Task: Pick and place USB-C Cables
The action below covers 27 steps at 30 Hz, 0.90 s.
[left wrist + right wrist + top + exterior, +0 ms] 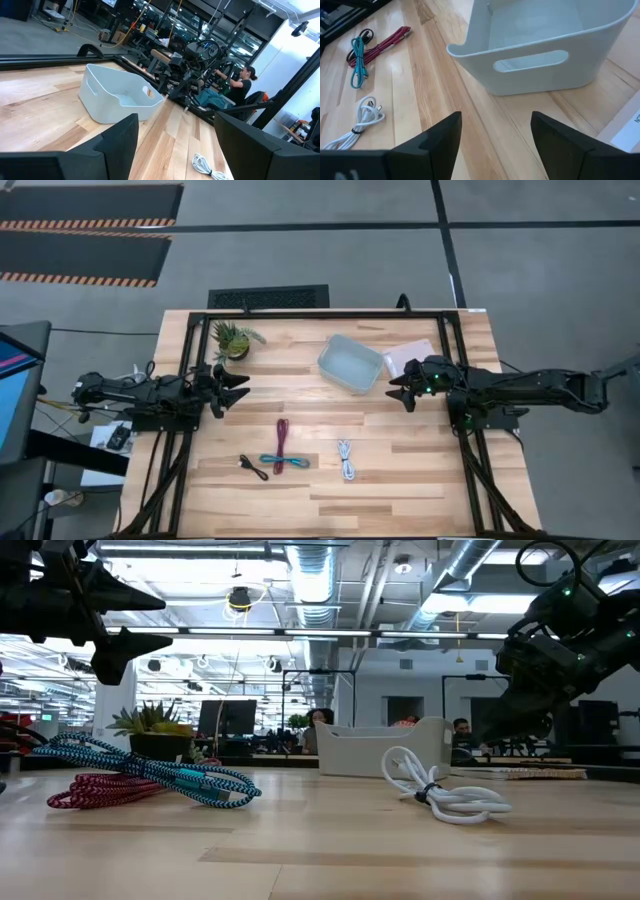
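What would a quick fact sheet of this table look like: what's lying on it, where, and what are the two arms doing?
bin: light grey bin, empty, between the arms
cables: white cable, maroon cable, teal cable, black cable, all on the table in front of the bin; teal lies across maroon
plant: small potted plant near the left arm
left end effector: open, holding nothing
right end effector: open, beside the bin, holding nothing
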Available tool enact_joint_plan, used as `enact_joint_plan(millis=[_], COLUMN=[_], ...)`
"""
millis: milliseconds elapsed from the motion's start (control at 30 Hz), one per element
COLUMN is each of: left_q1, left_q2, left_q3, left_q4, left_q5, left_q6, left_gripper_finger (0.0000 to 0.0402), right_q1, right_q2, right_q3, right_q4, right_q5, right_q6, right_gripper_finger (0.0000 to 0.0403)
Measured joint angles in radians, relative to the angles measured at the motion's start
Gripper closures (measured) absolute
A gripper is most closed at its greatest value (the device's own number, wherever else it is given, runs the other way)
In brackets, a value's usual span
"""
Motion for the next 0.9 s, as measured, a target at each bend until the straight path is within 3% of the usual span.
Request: enact_joint_plan(millis=[567,733,900], left_q1=[0.000,0.000,0.000], left_q2=[0.000,0.000,0.000], left_q3=[0.000,0.000,0.000], left_q4=[0.000,0.000,0.000], left_q5=[0.000,0.000,0.000], left_q6=[0.000,0.000,0.000], left_gripper_finger=[0.0153,0.0153,0.0153], right_q1=[0.000,0.000,0.000], right_q2=[0.000,0.000,0.000], right_q3=[0.000,0.000,0.000], right_q4=[0.001,-0.002,-0.001], right_q5=[0.000,0.000,-0.001], right_q6=[0.014,0.323,0.443], right_gripper_finger=[0.0138,0.0138,0.0138])
